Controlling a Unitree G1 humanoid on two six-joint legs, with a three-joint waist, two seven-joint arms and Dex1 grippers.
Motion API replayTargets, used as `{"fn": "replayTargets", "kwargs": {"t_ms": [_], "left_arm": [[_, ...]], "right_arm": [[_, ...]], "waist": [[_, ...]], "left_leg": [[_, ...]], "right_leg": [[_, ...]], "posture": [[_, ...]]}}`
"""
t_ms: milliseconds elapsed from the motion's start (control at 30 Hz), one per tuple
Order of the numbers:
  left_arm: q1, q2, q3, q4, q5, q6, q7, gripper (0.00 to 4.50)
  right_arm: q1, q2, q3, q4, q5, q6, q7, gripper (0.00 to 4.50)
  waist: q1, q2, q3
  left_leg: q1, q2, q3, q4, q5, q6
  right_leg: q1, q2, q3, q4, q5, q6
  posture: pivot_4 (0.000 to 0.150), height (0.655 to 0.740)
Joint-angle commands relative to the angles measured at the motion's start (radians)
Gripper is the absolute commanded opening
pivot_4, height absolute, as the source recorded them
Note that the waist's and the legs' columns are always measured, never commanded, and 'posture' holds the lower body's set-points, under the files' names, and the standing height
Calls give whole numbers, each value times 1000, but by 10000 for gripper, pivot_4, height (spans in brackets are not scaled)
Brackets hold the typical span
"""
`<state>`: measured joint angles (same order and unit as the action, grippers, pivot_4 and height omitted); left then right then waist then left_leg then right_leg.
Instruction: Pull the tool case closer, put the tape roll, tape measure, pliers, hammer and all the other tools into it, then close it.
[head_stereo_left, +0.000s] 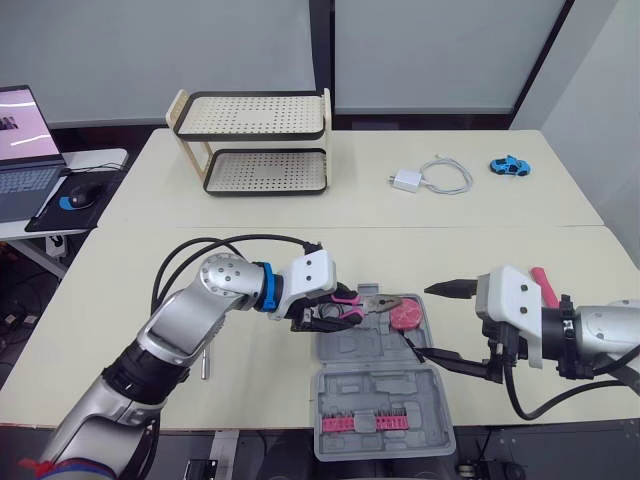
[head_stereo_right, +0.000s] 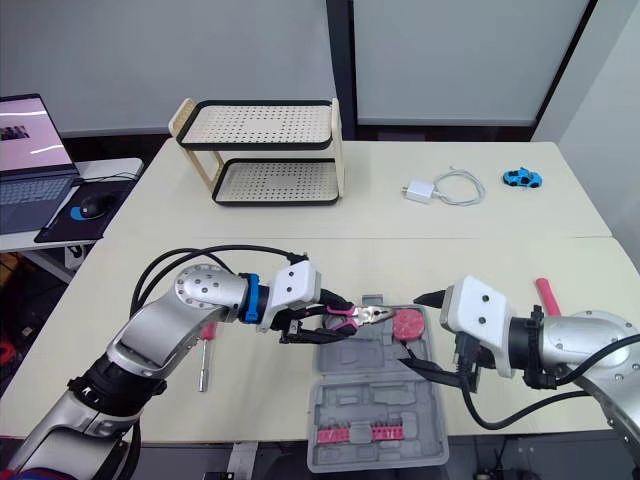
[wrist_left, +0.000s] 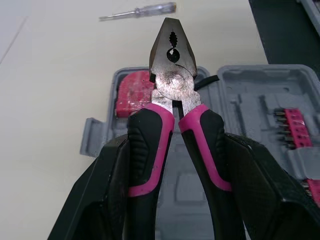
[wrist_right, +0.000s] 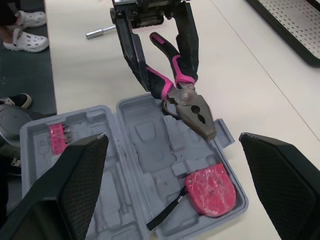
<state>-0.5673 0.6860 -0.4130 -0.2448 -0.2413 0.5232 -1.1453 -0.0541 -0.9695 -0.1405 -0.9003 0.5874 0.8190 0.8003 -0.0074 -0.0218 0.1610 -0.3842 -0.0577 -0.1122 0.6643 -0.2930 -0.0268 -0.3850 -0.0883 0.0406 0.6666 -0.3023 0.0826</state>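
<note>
The left gripper (wrist_right: 167, 75) holds the pliers (wrist_right: 186, 97) by the handles over the open tool case (wrist_right: 145, 150); inside lies what seems to be the tape measure (wrist_right: 210, 190).

Both silver-grey arms (head_stereo_left: 175, 335) bore white wrist housings (head_stereo_left: 515, 295), looping black cables (head_stereo_left: 240, 238) and black, perhaps rubber-textured fingers (wrist_right: 75, 180).

No legible text, brand, number or sign on anything. On the laptop screen (head_stereo_left: 20, 125), upper left of the frame, just pink and white shapes, too small to read.
</note>
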Motion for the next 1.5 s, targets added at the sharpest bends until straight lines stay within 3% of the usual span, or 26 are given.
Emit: {"fn": "replayTargets", "kwargs": {"t_ms": [33, 433, 1000, 1100, 1367, 1500], "left_arm": [[-44, -2, -27, -13, 26, -11, -34, 24727], [-65, 7, -48, -26, 34, 25, -95, 24636], [-47, 15, -48, -38, 55, 20, -102, 24558], [-45, 14, -48, -40, 58, 21, -101, 24556], [-40, 9, -47, -46, 57, 33, -97, 24536], [-35, 12, -48, -49, 53, 43, -100, 24520]], "right_arm": [[-19, 3, 90, -29, -52, 6, -56, 45000], [-240, 97, 447, 148, -216, -44, -47, 45000], [-279, 183, 557, 301, -386, -184, 17, 45000], [-287, 201, 562, 317, -404, -192, 19, 38966], [-295, 241, 571, 339, -445, -205, 28, 11709], [-289, 248, 568, 335, -458, -207, 37, 11781]], "waist": [[-1, 0, 0], [-15, 0, 0], [-19, 0, 0], [-20, 0, 0], [-20, 0, 0], [-20, 0, 0]], "left_leg": [[0, 0, 0, 0, 0, 0], [0, 0, -1, 0, 1, -2], [0, 0, -1, 0, 1, -3], [0, 0, -1, 1, 2, -3], [0, -1, -1, 1, 2, -4], [0, 0, -1, 2, 2, -3]], "right_leg": [[0, 0, 0, 0, 0, 0], [0, 0, 0, -1, 0, 0], [-1, 0, 0, 0, 0, 0], [-1, 0, 0, 1, 0, 0], [-4, 0, 1, 7, 0, 0], [-4, 0, 0, 9, 0, 0]], "posture": [[1500, 7400], [1500, 7400], [1500, 7400], [1500, 7400], [1500, 7400], [1500, 7400]]}}
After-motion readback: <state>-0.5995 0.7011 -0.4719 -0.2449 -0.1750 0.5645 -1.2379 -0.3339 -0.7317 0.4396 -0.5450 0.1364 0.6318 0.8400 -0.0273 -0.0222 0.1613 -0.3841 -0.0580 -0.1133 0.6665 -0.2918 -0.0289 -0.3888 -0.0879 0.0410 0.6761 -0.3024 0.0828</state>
